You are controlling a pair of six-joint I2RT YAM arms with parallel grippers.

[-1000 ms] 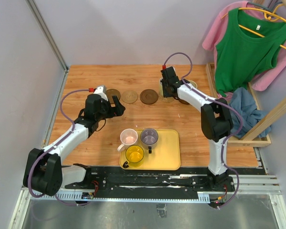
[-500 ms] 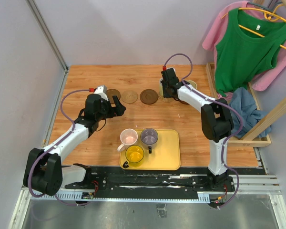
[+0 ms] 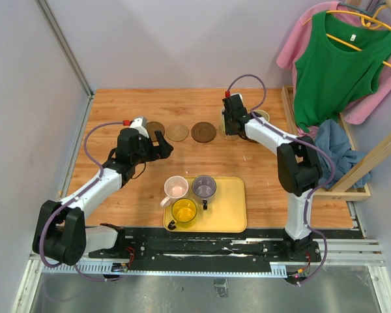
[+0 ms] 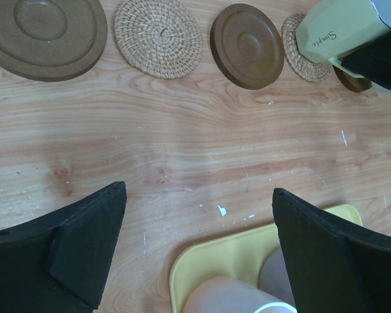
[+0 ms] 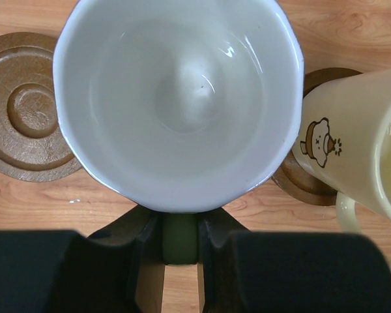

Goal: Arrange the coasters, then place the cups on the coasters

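Top: right tool (image 3: 229, 124) at 12 o'clock of the tabletop (image 3: 117, 107), above the coaster row (image 3: 177, 132), likely seating a cup. Three cups (image 3: 204, 186) wait on the yellow tray (image 3: 233, 218).
Left wrist: left tool (image 4: 197, 195) spread wide, holding nothing.
Right wrist: right tool pinches the handle of the pale green-white mug (image 5: 179, 98). Cream mug (image 5: 352, 143) sits at 3 o'clock.

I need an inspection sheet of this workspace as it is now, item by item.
Surface: wooden table, small white marks.
Job's things: five coasters in a row; cream cup on the rightmost; pink cup, purple cup, yellow cup on yellow tray.
Clutter: nothing seen.
Claws: left claw open, empty; right claw shut on pale green cup by its handle, over fourth coaster.
Cables: purple cables loop along both arms.
Surroundings: green top, pink garment, blue cloth, wooden rack at right.
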